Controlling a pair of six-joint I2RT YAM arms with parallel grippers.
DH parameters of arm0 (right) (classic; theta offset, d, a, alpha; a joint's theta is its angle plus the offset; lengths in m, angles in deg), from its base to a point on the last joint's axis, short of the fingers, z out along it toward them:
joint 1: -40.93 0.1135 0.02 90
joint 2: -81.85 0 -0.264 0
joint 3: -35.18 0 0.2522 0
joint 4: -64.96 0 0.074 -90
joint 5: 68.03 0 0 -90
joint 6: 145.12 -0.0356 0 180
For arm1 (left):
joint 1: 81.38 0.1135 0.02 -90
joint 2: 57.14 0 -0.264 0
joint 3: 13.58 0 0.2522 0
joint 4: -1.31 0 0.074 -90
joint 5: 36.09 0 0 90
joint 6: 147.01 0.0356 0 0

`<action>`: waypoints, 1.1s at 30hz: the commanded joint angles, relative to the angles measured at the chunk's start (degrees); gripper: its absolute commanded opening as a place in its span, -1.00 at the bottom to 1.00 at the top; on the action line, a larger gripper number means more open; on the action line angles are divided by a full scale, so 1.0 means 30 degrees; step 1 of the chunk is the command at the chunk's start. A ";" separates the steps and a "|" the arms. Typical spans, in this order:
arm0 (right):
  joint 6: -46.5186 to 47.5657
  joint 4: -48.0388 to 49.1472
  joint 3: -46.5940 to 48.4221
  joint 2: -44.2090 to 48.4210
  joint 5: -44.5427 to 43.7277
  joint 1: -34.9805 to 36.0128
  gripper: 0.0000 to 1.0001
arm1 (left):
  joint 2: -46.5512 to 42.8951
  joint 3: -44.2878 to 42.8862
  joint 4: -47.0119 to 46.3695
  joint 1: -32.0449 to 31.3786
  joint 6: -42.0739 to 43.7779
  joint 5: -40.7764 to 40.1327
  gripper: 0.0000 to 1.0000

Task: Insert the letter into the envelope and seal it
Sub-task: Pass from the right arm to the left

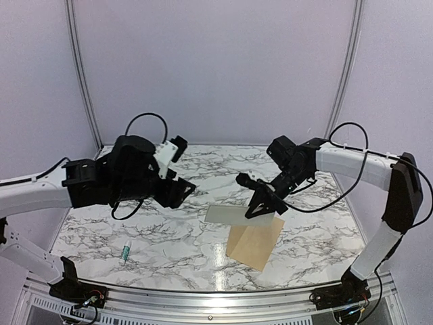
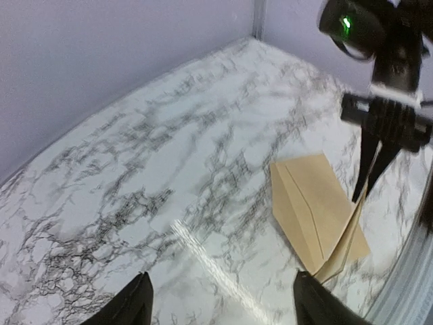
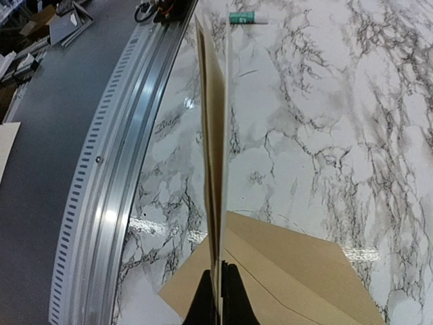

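Letter [image 1: 230, 215] is clamped in the right gripper [image 1: 265, 208], jaws clenched on its far right edge. The sheet hangs lifted and tilted, running left from the jaws, right of the tabletop [image 1: 169, 230] centre. From the right wrist the letter [image 3: 210, 122] shows edge-on, standing up between the closed jaws of the right gripper [image 3: 218, 298]; the face to the left looks tan, the other edge pale. Border and ruled lines are too blurred to make out.

Envelope [image 1: 257, 247] lies flat on the marble tabletop, directly under and just near of the letter, skewed with one corner pointing at the near rail [image 1: 216, 298]. The left wrist view shows the envelope [image 2: 311, 203] with a diagonal fold line, and the letter [image 2: 345, 237] coming down across its right side from the right gripper [image 2: 379, 135]. Cannot tell if the letter's lower edge touches the envelope or hangs just above it. The envelope [image 3: 304, 271] also fills the bottom of the right wrist view, under the jaws.

Left gripper [image 1: 181, 189] hovers left of centre, well apart from both papers. Its jaws are released, set wide, with only bare marble between the fingertips [image 2: 135, 305].

Green-and-white glue stick [image 1: 125, 252] lies on the near left of the tabletop, well apart from the envelope; it also shows in the right wrist view [image 3: 242, 17].
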 commanded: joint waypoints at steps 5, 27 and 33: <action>-0.8110 0.6952 -0.0925 0.4126 0.5635 -0.2570 -0.96 | -0.4850 0.6786 -1.4378 -0.0111 -0.3403 -0.5112 0.98; -1.8592 1.5992 -0.3022 0.5673 0.9454 -0.3136 -0.88 | 0.1682 0.6462 -2.7288 -0.1125 -0.4345 0.2470 0.05; -1.8723 1.6222 -0.3341 0.5906 0.9470 -0.3127 -0.87 | 0.1898 0.7341 -2.9585 -0.0327 -0.6008 0.3105 -0.31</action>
